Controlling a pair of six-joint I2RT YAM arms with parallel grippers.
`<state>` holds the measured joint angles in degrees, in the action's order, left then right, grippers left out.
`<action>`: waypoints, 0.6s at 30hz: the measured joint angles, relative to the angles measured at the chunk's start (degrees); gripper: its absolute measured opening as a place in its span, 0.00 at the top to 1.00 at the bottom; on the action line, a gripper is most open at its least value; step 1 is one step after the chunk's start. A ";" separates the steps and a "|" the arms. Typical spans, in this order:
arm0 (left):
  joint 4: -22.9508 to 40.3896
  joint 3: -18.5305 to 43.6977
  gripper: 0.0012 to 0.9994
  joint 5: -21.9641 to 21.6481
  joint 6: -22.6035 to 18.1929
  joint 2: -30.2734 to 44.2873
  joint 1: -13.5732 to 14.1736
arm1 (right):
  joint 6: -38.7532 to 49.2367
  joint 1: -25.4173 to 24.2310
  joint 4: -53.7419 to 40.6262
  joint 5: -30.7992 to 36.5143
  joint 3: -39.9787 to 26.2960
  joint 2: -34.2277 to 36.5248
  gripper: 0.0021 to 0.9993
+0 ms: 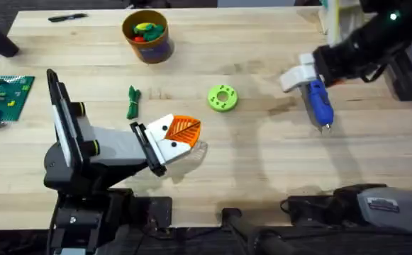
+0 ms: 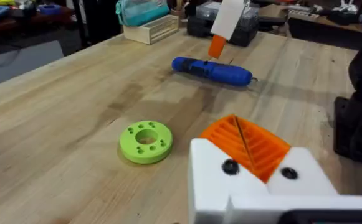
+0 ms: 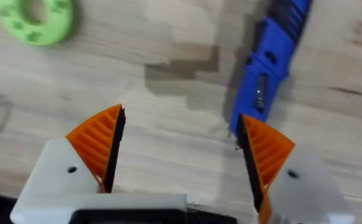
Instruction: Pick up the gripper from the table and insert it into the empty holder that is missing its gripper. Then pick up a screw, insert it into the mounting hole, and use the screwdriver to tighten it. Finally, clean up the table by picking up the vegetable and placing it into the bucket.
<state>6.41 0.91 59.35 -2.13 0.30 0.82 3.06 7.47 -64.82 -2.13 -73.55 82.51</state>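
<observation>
Hovering over the blue screwdriver (image 1: 320, 103), the right gripper (image 3: 177, 149) has its two ribbed orange pads spread wide, holding nothing; one pad sits just beside the tool's barrel, which suggests it is lining up to straddle and pick up the tool for the tightening step. The screwdriver lies flat on the light butcher-block table (image 1: 262, 152), a smooth pen-shaped plastic body with a thin silver tip pointing toward the arms' bases, so a grip across the barrel looks like the natural approach. The left gripper (image 1: 181, 134) rests low over the table near the middle, showing two white fingers carrying orange ribbed pads (image 2: 249, 144); its fingers are closed, the pads pressed together along a thin dark seam. A slim dark-green vegetable (image 1: 132, 101) lies on the bare wood just beyond the left arm, not yet cleared away. The bucket (image 1: 147, 35), a small round pot with a yellow-orange rim and colourful toys inside, stands toward the far edge, well apart from the vegetable. Between the two arms sits a lime-green round disc (image 1: 223, 98), flat, with a centre hole and a ring of smaller holes, its matte plastic contrasting with the striped grain of the wood.
</observation>
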 joint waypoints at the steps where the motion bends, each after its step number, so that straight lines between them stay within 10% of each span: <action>1: 0.01 0.00 0.99 0.00 0.00 -0.01 0.00 | 0.83 -2.33 0.53 -0.01 0.79 0.73 0.01; 8: -0.01 0.00 0.99 -0.01 0.00 0.01 0.02 | 7.64 -11.77 7.85 0.56 1.63 6.45 0.01; 18: -0.04 0.00 0.99 -0.26 0.00 -0.01 0.00 | 14.74 -13.08 18.45 4.28 1.63 18.00 0.00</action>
<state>6.37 0.91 59.09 -2.13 0.30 0.82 17.80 -5.61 -46.37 2.15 -71.92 100.51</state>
